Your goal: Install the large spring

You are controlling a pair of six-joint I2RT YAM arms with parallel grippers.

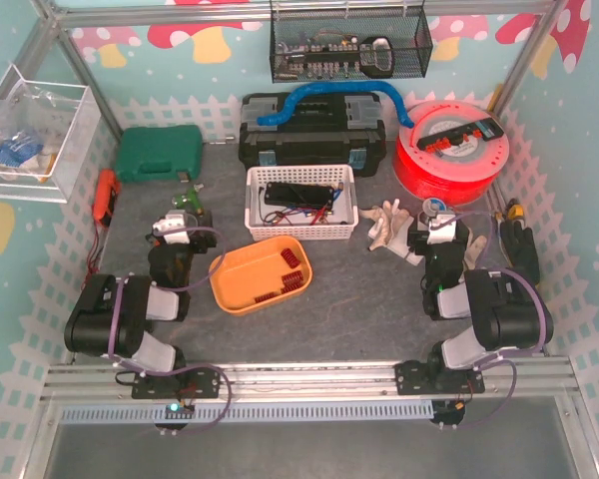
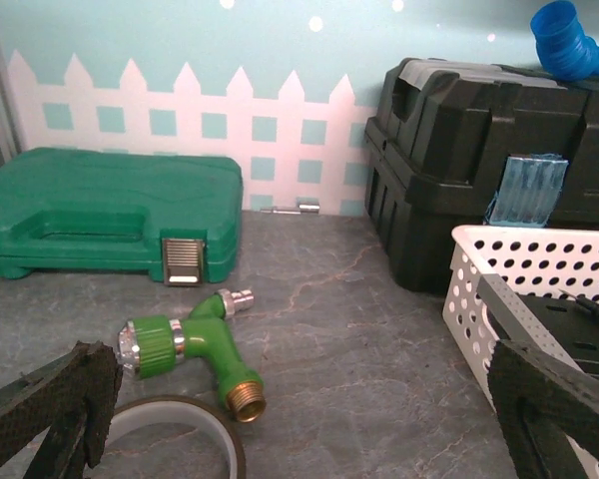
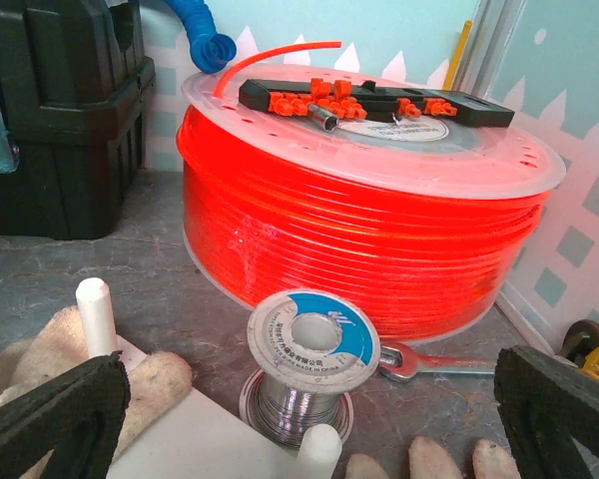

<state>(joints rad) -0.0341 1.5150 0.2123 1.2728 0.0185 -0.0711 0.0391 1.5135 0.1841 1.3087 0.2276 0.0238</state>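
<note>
Currently left tool (image 2: 309,404) is released, jaws wide, low over the counter (image 2: 379,329), with a green hose fitting (image 2: 195,344) and a tape roll (image 2: 180,439) just ahead. Right tool (image 3: 309,414) is released too, facing a solder spool (image 3: 312,344) and the orange reel (image 3: 359,230) behind it. I can make out red springs in the orange tray in the top view.

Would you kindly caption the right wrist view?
Open right pincer faces a large orange tubing spool and small silver wire reel.
</note>
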